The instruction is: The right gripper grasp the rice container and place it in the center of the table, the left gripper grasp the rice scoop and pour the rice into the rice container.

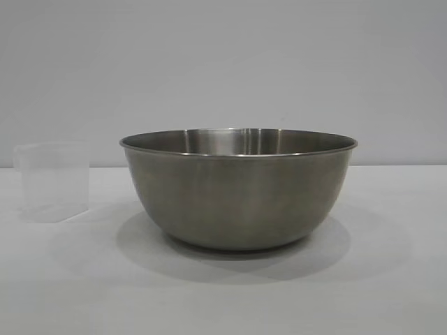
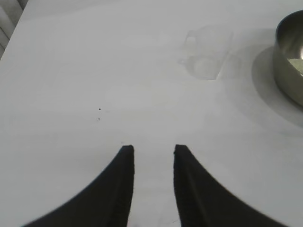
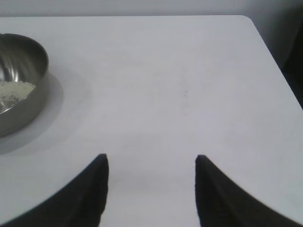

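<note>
Brushed-steel rice container [image 1: 237, 195], translucent plastic rice scoop [image 1: 50, 183], smooth matt white table [image 1: 391, 293].

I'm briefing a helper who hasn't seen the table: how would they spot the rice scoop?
On the white table find the big steel bowl. Beside it stands the rice scoop, upright and apart from it: a small clear plastic cup, nearly blending into the white.

A plain pale grey wall [image 1: 223, 63] fills the background behind the far edge of the table [image 1: 391, 293]. Two tiny dark specks [image 2: 99, 114] lie on its surface, one just beside the other, well in from the edges. Past one corner stand pale slats [image 2: 9, 19], too little shown to name. Beyond another, rounded corner and side edge lies a dark area [image 3: 293, 61].
</note>
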Controlling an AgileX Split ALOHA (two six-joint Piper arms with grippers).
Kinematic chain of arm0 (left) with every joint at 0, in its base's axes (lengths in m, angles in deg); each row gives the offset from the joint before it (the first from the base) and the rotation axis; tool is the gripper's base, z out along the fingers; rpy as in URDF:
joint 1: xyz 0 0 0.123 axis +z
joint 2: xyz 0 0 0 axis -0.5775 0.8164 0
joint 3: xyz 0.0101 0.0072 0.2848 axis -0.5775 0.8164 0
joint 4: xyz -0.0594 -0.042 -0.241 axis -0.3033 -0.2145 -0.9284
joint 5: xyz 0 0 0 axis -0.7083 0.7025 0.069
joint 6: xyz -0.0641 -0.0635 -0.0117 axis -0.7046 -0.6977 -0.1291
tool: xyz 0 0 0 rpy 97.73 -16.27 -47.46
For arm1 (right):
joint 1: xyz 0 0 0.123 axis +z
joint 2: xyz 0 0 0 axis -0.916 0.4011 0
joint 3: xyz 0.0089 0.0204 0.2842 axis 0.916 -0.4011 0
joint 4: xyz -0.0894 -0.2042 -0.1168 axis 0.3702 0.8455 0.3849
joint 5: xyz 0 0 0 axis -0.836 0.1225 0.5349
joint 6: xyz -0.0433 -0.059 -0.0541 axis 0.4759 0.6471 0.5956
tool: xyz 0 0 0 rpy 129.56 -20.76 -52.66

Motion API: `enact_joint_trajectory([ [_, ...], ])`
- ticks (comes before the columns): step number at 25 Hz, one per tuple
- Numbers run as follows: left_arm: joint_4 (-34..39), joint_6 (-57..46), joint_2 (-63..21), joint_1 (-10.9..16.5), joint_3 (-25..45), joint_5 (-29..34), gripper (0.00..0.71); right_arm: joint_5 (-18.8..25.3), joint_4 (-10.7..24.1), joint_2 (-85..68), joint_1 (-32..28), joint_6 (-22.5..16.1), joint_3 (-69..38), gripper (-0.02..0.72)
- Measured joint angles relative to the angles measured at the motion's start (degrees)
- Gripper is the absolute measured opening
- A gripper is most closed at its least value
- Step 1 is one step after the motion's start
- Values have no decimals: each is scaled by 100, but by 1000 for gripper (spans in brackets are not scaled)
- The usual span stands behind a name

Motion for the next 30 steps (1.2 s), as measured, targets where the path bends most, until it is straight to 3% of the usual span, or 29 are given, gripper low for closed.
enact_joint_trajectory([
  [30,113,0,0,0,0,0,162,0,0,0,0,0,0,386],
])
